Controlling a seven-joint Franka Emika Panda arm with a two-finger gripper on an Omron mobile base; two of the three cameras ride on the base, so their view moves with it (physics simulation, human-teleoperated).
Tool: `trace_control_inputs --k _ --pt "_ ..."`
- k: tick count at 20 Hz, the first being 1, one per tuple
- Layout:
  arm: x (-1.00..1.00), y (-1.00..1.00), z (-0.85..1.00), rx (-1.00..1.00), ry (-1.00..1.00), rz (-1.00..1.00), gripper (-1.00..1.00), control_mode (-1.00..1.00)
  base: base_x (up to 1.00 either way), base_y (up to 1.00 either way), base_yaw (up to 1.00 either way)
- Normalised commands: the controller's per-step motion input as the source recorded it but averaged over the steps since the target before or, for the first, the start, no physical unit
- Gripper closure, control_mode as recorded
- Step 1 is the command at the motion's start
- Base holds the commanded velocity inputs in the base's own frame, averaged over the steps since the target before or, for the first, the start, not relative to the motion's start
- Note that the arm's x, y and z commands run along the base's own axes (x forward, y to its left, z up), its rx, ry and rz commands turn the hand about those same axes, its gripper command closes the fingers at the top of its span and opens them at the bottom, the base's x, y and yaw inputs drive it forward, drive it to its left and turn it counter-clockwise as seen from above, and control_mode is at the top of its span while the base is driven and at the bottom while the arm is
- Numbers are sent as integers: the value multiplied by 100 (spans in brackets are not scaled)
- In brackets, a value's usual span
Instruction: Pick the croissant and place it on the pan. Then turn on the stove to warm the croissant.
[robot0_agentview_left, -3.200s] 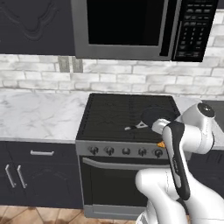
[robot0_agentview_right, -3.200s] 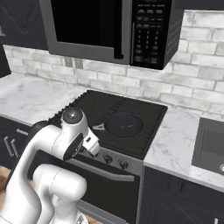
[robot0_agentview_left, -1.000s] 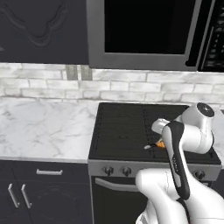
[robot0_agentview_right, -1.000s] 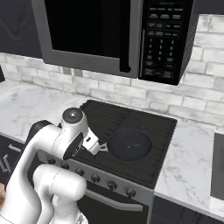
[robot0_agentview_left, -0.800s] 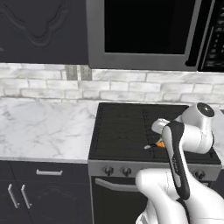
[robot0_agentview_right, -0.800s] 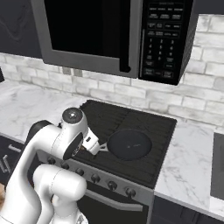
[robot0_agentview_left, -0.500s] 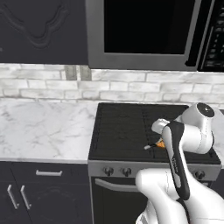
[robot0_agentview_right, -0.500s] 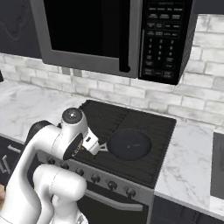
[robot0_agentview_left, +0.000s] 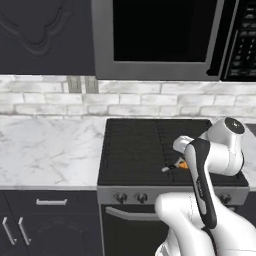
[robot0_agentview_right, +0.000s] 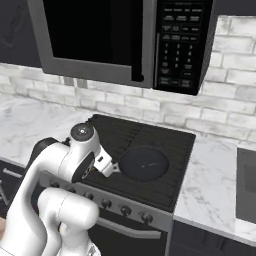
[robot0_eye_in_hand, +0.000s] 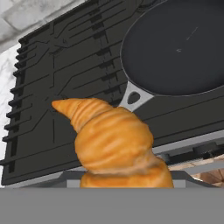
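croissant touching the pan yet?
Apart. In the hand view the croissant sits up close to the camera, with the pan lying empty on the stove beyond it.

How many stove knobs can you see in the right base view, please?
6 knobs run along the stove front panel; the arm may hide more to their left.

A: What is the arm (robot0_agentview_left: 220, 150) looking like from the left base view?

B: It is showing glossy white rounded shells, with a dark band running down one link and a round dark-centred cap on the top joint.

A: And from the right?

B: The same white, bulbous segments are showing, with dark joints between them and a dark cap.
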Motion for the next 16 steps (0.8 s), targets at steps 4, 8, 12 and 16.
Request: trace_control_inputs --k 4,8,12,16 --pt "0 0 0 0 0 0 100 100 23 0 -17" --pt "0 0 0 0 0 0 100 100 23 0 -17" --pt "0 0 0 0 0 0 100 100 21 0 -17" --pt "0 0 0 0 0 0 100 100 20 2 -15"
